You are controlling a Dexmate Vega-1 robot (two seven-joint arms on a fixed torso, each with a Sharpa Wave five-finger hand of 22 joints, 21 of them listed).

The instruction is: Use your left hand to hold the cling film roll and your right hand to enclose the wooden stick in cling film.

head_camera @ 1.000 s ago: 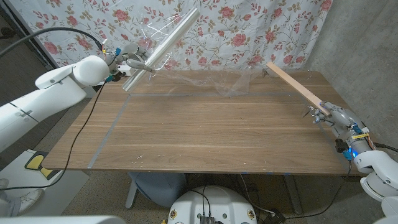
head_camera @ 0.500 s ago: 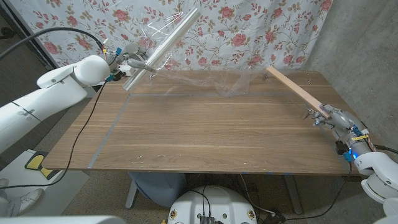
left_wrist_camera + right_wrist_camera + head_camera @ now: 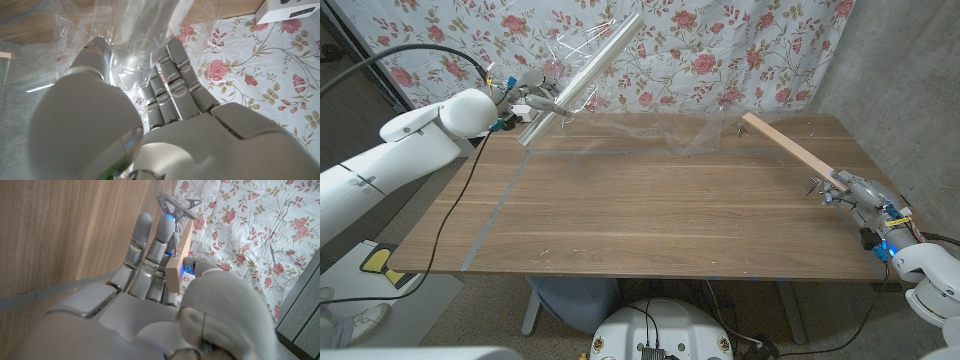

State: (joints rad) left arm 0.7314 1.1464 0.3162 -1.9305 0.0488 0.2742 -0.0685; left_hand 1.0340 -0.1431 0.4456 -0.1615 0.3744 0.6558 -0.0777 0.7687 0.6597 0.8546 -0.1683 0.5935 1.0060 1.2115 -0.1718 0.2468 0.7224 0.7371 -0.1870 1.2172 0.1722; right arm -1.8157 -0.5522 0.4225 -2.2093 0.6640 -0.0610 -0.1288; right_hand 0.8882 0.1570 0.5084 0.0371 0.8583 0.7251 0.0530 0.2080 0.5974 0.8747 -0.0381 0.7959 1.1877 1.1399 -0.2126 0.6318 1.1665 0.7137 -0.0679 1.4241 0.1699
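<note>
no readable text, labels or numbers apparent

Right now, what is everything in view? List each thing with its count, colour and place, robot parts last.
cling film roll: one, silvery clear, held tilted above the table's far left corner.
loose film sheet: one, clear and crinkled, stretching from the roll across the far middle of the table.
wooden stick: one, pale wood, slanting over the table's right side, its far end near the film.
table: one, brown wood, with a grey tape line down its left side.
curtain: one, white with red roses, behind the table.
left hand: one, grey, gripping the roll.
right hand: one, grey, holding the stick's near end.
</note>
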